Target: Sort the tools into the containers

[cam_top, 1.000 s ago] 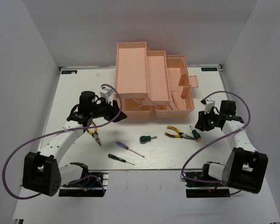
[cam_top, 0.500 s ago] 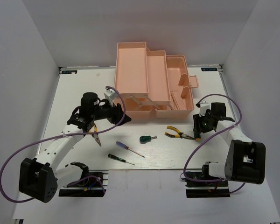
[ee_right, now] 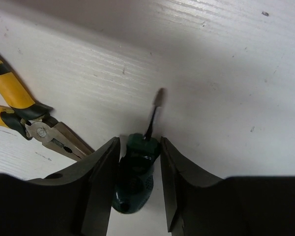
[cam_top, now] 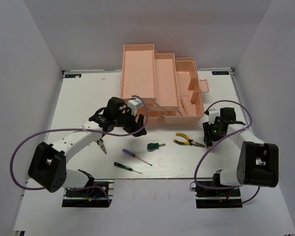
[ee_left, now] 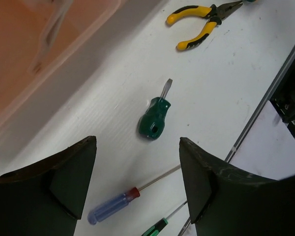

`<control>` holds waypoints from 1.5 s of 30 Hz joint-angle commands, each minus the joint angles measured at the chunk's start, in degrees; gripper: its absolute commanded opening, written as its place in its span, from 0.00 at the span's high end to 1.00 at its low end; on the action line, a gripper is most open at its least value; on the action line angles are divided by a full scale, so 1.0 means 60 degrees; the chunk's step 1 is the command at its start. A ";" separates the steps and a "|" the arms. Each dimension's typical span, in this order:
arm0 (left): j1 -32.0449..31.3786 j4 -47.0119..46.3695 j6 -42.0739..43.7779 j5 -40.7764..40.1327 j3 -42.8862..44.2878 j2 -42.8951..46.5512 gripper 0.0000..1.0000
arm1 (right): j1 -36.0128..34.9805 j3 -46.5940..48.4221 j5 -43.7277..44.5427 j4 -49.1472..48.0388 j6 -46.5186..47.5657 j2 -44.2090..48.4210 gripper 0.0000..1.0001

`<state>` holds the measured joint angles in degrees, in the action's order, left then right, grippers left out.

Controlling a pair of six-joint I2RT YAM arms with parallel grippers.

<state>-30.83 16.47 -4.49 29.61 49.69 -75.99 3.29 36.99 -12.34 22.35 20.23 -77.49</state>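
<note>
White walls boxed in the pale worktop [cam_top: 78, 98]. At left, the left claw [ee_left: 137, 143] hung wide open and empty just in front of the pink toolbox [cam_top: 157, 83], with a stubby green driver [ee_left: 152, 120] lying on the worktop near it. Yellow-handled pliers [cam_top: 187, 141] lay further right. Beside them the right claw [ee_right: 137, 143] narrowly straddled a second stubby driver [ee_right: 135, 184]; whether it pinched the handle could not be told.

Table: your work surface is a white table [cam_top: 78, 98] with a faint wood grain, evenly lit.
Behind the table: a plain white back wall [cam_top: 187, 29].
Left of the table: a white side wall [cam_top: 19, 73].
Right of the table: a matching white wall [cam_top: 280, 73].
</note>
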 commanded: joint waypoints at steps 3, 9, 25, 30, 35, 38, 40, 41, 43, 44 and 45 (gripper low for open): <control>-0.0998 0.0946 0.0542 -0.1431 0.1531 -0.0928 0.22 | -0.0065 0.0309 0.0079 0.0787 0.0144 -0.0371 0.59; -0.2228 0.1575 0.0983 -0.2617 0.2498 -0.2173 0.19 | -0.0050 0.0485 0.0064 0.1036 0.0115 -0.0386 0.74; -0.3871 0.2455 0.1481 -0.4699 0.3598 -0.3566 0.15 | 0.0037 0.1641 -0.2190 0.3480 0.1052 0.1254 0.98; -0.4076 0.2733 0.1788 -0.4802 0.3598 -0.3566 0.15 | 0.0023 0.2300 -0.3914 0.5251 0.2350 0.1460 1.00; -0.4251 0.2939 0.1964 -0.4802 0.3511 -0.3464 0.18 | 0.0023 0.3178 -0.5279 0.7345 0.4213 0.1373 1.00; -0.4338 0.3027 0.1964 -0.4889 0.3423 -0.3464 0.19 | -0.0006 0.3835 -0.5589 0.7730 0.4436 0.1358 1.00; -0.4339 0.3027 0.1964 -0.5006 0.3321 -0.3464 0.21 | 0.0008 0.4218 -0.5619 0.7179 0.3841 0.1402 1.00; -0.4339 0.3027 0.2051 -0.5138 0.3320 -0.3464 0.22 | -0.0006 0.4365 -0.5561 0.6840 0.3502 0.1373 1.00; -0.4339 0.3114 0.2052 -0.5284 0.3320 -0.3580 0.23 | 0.0008 0.4381 -0.4994 0.4710 0.1706 0.1344 1.00; -0.4339 0.3114 0.2052 -0.5387 0.3320 -0.3581 0.24 | -0.0021 0.4367 -0.4874 0.3640 0.1363 0.1329 1.00; -0.4339 0.3115 0.2052 -0.5388 0.3320 -0.3668 0.24 | -0.0035 0.4396 -0.4553 0.3121 0.0606 0.0981 1.00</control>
<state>-56.53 34.46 7.09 -0.71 69.63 -98.17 3.25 61.32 -41.34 55.22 34.96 -69.95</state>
